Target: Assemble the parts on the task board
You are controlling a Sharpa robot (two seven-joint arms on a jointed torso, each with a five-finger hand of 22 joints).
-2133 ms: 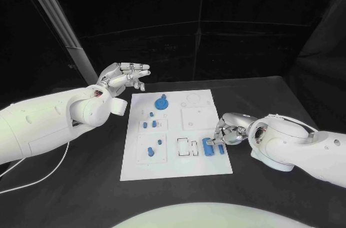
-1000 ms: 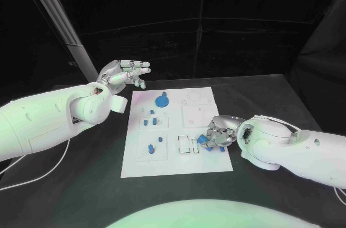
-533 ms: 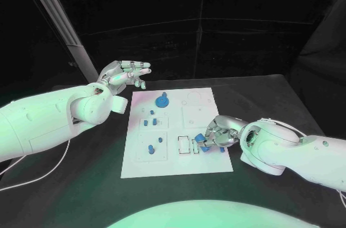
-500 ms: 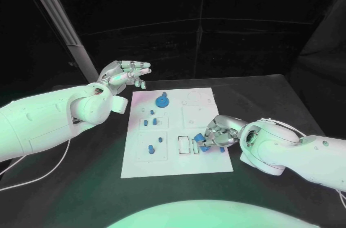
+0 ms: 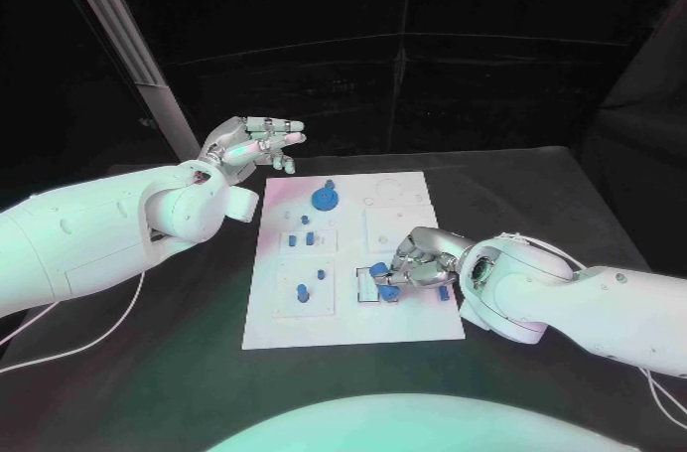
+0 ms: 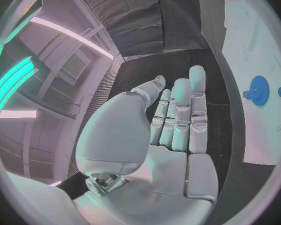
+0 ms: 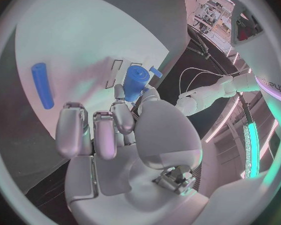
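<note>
Over the task board (image 5: 350, 318), right robot hand (image 5: 408, 263) pinches a blue part (image 5: 382, 281).

1. Partial dark lettering, seemingly "PUS", shows on a light panel (image 7: 273, 88) at the rim of the right wrist view; its beginning is cut off by the circle's edge.
2. No other text, label, brand, number or sign can be read, whether on the task board (image 5: 350, 318), the parts or the arms.

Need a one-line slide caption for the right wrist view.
Right hand pinches a blue peg above the white board; another blue peg lies nearby.
</note>
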